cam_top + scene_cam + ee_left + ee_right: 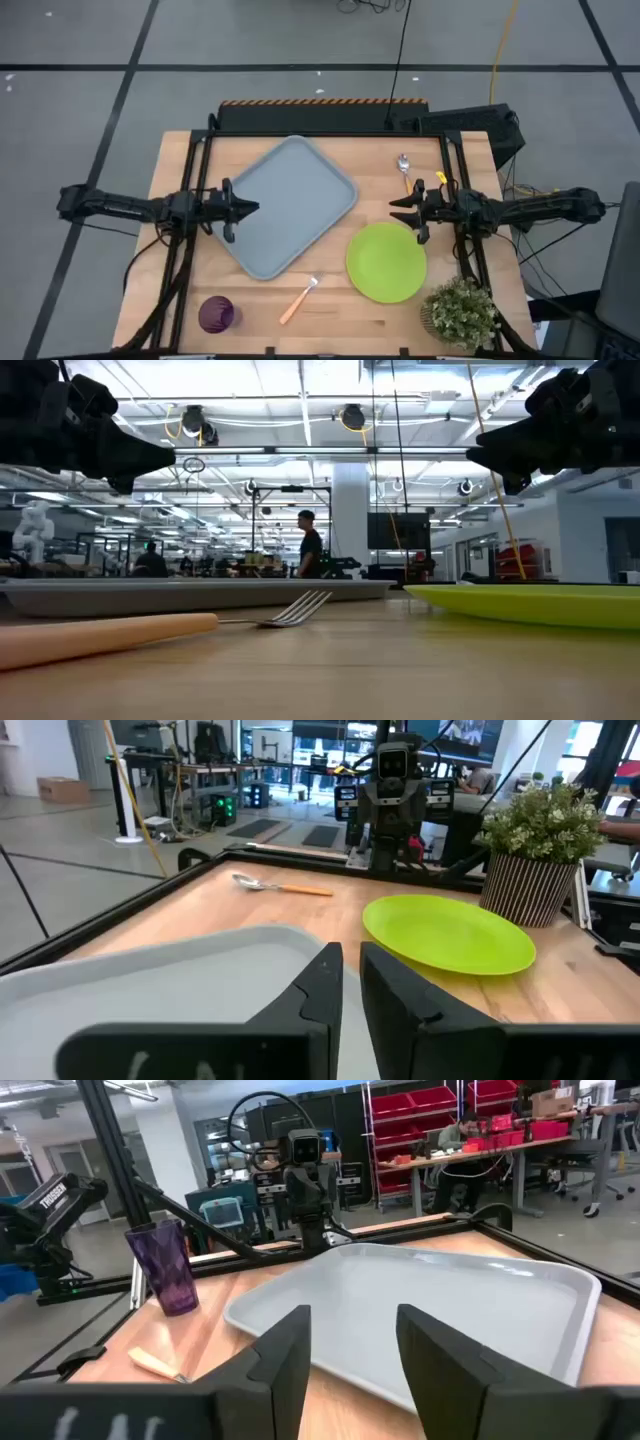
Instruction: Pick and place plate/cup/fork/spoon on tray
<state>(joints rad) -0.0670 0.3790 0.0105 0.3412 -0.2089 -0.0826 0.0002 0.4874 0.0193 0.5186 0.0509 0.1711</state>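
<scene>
The grey-blue tray [290, 205] lies slanted in the middle of the table. The lime-green plate [386, 262] lies flat to its right. The purple cup [216, 314] stands upright near the front left edge. The orange-handled fork [298, 299] lies in front of the tray, and the spoon [404, 168] lies at the far right. My left gripper [252, 208] hovers over the tray's left edge, pointing right, with a narrow gap between its fingers and nothing in it. My right gripper [395, 210] hovers between spoon and plate, pointing left, open and empty.
A potted plant [462, 312] in a striped pot stands at the front right corner, close to the plate. Black frame rails [200, 150] run along the table's left, right and far sides. Bare wood shows between cup, fork and plate.
</scene>
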